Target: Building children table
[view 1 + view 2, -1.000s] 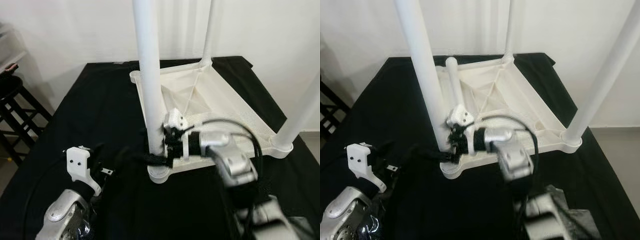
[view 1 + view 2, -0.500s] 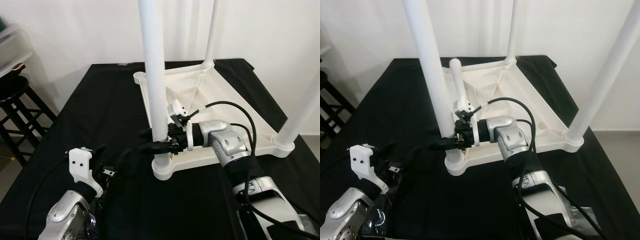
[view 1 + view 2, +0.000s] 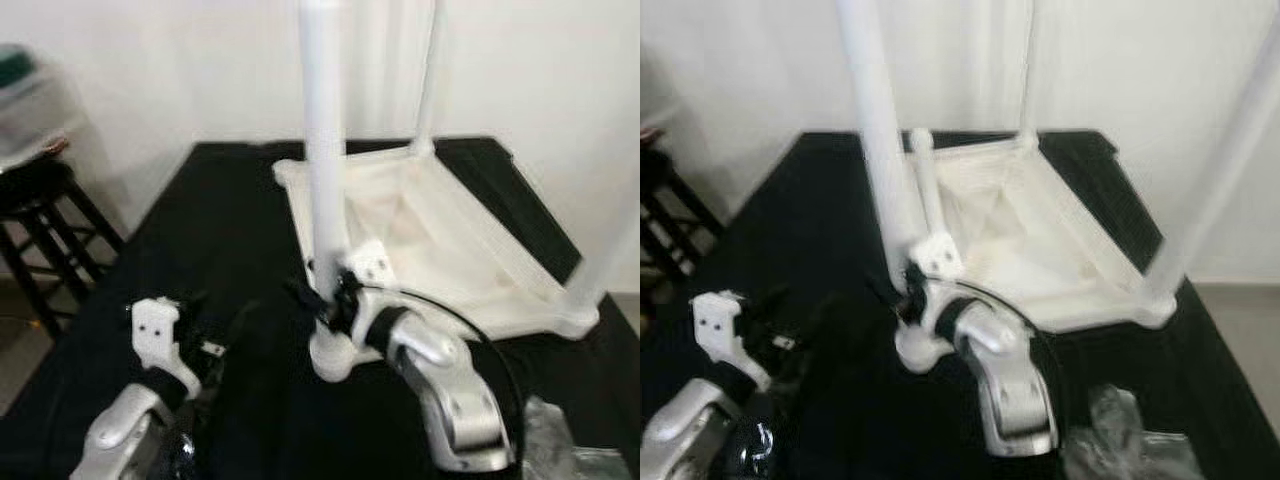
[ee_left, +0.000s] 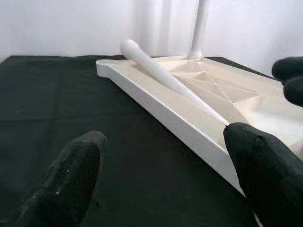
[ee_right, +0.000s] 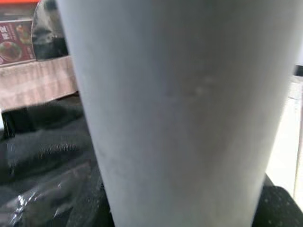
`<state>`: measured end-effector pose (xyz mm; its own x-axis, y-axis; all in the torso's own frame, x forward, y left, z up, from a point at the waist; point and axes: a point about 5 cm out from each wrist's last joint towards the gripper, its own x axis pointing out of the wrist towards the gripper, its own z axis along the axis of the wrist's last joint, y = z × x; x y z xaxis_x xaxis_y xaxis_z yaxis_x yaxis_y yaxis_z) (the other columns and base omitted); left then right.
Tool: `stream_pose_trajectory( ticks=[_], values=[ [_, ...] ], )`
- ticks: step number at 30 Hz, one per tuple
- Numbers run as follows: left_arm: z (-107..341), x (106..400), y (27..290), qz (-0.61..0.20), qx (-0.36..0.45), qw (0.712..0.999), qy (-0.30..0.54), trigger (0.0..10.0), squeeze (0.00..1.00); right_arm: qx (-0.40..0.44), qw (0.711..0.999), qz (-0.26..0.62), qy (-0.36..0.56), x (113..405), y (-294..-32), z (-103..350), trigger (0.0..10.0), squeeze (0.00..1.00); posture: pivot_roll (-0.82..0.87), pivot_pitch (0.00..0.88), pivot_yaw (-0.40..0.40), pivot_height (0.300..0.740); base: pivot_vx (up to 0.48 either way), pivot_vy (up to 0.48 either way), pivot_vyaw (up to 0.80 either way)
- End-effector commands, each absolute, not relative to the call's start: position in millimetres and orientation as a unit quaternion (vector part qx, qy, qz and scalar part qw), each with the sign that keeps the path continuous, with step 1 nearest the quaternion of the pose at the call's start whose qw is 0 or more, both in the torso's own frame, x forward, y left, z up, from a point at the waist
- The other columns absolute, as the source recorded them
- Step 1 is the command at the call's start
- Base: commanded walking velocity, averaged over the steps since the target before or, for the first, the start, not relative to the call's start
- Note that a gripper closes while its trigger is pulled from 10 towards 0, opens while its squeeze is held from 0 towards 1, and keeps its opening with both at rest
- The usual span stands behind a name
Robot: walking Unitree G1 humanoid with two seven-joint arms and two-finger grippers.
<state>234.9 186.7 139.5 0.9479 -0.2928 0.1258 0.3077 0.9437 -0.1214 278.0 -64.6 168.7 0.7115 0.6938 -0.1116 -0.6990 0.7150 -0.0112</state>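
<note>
The white children's table (image 3: 470, 250) lies upside down on a black cloth. Three legs stand up from its corners: a near one (image 3: 325, 150), a far one (image 3: 428, 80) and one on the right (image 3: 1230, 170). A loose leg (image 4: 161, 71) lies inside the upturned top. My right gripper (image 3: 320, 300) is low on the near leg, just above its socket, shut on it. In the right wrist view that leg (image 5: 180, 109) is pressed close between the black fingertips (image 5: 102, 194). My left gripper (image 4: 163, 161) hovers open over the cloth, left of the table, holding nothing.
A black stool (image 3: 35, 200) stands off the bench's left side. Crumpled clear plastic (image 3: 570, 450) lies at the near right corner. A white wall is behind. Bare black cloth (image 3: 220, 220) stretches left of the upturned table.
The view has shifted and blurred as the camera moved. My right arm has dropped lower and its gripper sits closer against the near leg's base. The left gripper holds its place.
</note>
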Motion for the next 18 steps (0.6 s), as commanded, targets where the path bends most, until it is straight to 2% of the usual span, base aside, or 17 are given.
stream_pose_trajectory(
  ticks=[1,2,3,6,7,8,9,10,11,12,13,15,18],
  values=[
    [135,236,188,-0.156,-0.067,0.985,-0.042,10.0,0.00,-0.036,0.914,0.380,0.137,281,-67,134,0.0,0.00,-0.04,0.064,0.055,0.740,0.000,0.000,0.00],
    [135,236,187,-0.158,-0.066,0.984,-0.041,10.0,0.00,-0.046,0.908,0.392,0.140,286,-66,133,0.0,0.00,-0.03,0.056,0.046,0.740,0.000,0.000,0.00],
    [134,236,186,-0.159,-0.066,0.984,-0.040,10.0,0.00,-0.053,0.905,0.396,0.144,288,-65,132,1.4,0.00,-0.03,0.047,0.043,0.740,0.000,0.000,0.00],
    [134,236,185,-0.159,-0.066,0.984,-0.040,10.0,0.00,-0.057,0.903,0.399,0.146,289,-65,131,1.4,0.00,-0.03,0.046,0.043,0.740,0.000,0.000,0.00],
    [133,236,185,-0.155,-0.067,0.985,-0.042,10.0,0.00,-0.049,0.898,0.418,0.132,290,-61,135,10.0,0.00,-0.03,0.042,0.044,0.740,0.000,0.000,0.00],
    [134,236,185,-0.152,-0.068,0.985,-0.043,10.0,0.00,-0.028,0.884,0.454,0.107,294,-57,145,10.0,1.00,-0.03,0.043,0.042,0.740,0.000,0.000,0.00],
    [134,236,185,-0.152,-0.068,0.985,-0.043,10.0,0.00,-0.028,0.884,0.454,0.107,294,-57,145,10.0,1.00,-0.03,0.043,0.042,0.740,0.000,0.000,0.00],
    [134,236,185,-0.150,-0.068,0.985,-0.044,10.0,0.00,-0.011,0.867,0.491,0.085,294,-53,158,10.0,1.00,-0.02,0.046,0.041,0.740,0.000,0.000,0.00],
    [134,236,185,-0.150,-0.068,0.985,-0.044,10.0,0.00,-0.011,0.867,0.491,0.085,294,-53,158,10.0,1.00,-0.02,0.046,0.041,0.740,0.000,0.000,0.00],
    [134,236,184,-0.151,-0.068,0.985,-0.045,10.0,0.00,-0.010,0.840,0.541,0.050,296,-53,172,10.0,1.00,-0.02,0.042,0.046,0.740,0.000,0.000,0.00],
    [134,236,184,-0.151,-0.068,0.985,-0.045,10.0,0.00,-0.010,0.840,0.541,0.050,296,-53,172,10.0,1.00,-0.02,0.042,0.046,0.740,0.000,0.000,0.00],
    [134,235,183,-0.153,-0.069,0.985,-0.045,10.0,0.00,-0.025,0.797,0.604,0.010,298,-58,188,10.0,1.00,-0.02,0.048,0.044,0.740,0.000,0.000,0.00],
    [135,235,183,-0.154,-0.070,0.985,-0.045,10.0,0.00,-0.032,0.781,0.624,0.000,299,-61,192,10.0,1.00,-0.02,0.048,0.044,0.740,0.000,0.000,0.00]
  ],
)
